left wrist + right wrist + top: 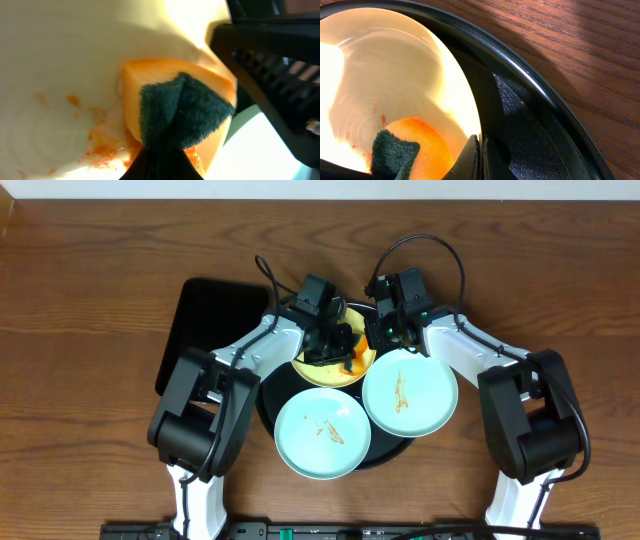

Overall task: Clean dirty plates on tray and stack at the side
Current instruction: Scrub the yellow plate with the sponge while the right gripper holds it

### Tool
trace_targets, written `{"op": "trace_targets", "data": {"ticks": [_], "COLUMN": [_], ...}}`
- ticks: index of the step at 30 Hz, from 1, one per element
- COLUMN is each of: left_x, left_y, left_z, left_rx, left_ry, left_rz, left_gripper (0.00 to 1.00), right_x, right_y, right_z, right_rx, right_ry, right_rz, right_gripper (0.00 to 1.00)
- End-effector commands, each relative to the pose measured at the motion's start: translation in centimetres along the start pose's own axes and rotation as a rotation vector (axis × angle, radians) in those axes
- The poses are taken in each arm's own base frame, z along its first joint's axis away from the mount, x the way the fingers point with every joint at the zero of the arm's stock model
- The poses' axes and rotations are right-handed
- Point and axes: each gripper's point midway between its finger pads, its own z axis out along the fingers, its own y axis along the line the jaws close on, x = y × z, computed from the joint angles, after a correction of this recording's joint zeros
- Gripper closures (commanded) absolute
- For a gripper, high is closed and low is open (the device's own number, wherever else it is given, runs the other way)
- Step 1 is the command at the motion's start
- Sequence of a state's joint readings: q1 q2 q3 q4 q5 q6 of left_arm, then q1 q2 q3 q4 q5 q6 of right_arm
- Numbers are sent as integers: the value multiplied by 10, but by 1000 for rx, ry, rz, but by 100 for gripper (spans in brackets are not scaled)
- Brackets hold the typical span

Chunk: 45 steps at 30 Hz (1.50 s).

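The pale yellow plate point(314, 369) lies tilted at the back of the round black tray point(266, 398), with orange smears on it point(95, 140). My left gripper point(340, 345) is shut on an orange sponge with a green scrub face point(175, 110) and presses it on the yellow plate point(60, 60). My right gripper point(479, 155) is shut on the yellow plate's rim point(385, 65) and lifts that edge off the tray point(530, 75). Two mint-blue plates point(322, 433) point(410, 392) with orange-brown smears lie at the tray's front.
A smaller rectangular black tray point(205, 330) lies to the left of the round one. Dark-brown wood tabletop point(560, 290) surrounds both trays. The right gripper's black body point(270, 65) is close beside the sponge.
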State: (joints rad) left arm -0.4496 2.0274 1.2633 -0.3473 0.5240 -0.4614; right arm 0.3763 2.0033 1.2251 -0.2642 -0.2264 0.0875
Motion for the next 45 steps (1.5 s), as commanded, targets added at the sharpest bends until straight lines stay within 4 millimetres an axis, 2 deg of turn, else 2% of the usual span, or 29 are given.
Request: {"op": "trace_targets", "data": {"ticks": [1, 8, 12, 14, 17, 20, 23, 25, 27, 33, 42, 45], "left_x": [-10, -29, -42, -44, -47, -49, -45, -40, -33, -15, 7, 10], "left_y": [46, 86, 101, 101, 77, 48, 29, 19, 10, 3, 18, 27], "left_z": [4, -25, -38, -44, -54, -75, -91, -94, -87, -58, -7, 4], "left_rx": [-187, -248, -252, -241, -145, -62, -46, -40, -37, -45, -79, -101], "left_ry": [-48, -97, -124, -118, -103, -122, -138, -135, -117, -51, 58, 77], "left_rz": [17, -81, -112, -126, -66, -31, 5, 25, 47, 81, 53, 56], "left_gripper": [93, 93, 92, 93, 93, 93, 92, 93, 92, 93, 93, 92], "right_x": [-1, 0, 0, 0, -1, -1, -1, -1, -1, -1, -1, -1], "right_y": [0, -1, -1, -1, -1, -2, -2, -2, -2, -2, -2, -2], "right_z": [3, 3, 3, 3, 3, 3, 3, 3, 3, 3, 3, 3], "right_rx": [10, 11, 12, 11, 11, 15, 15, 15, 15, 15, 15, 15], "right_ry": [3, 6, 5, 5, 4, 0, 1, 0, 0, 2, 2, 2], "right_rz": [6, 6, 6, 7, 6, 6, 6, 6, 6, 6, 6, 6], "right_gripper": [99, 99, 99, 99, 99, 99, 99, 98, 99, 99, 99, 99]}}
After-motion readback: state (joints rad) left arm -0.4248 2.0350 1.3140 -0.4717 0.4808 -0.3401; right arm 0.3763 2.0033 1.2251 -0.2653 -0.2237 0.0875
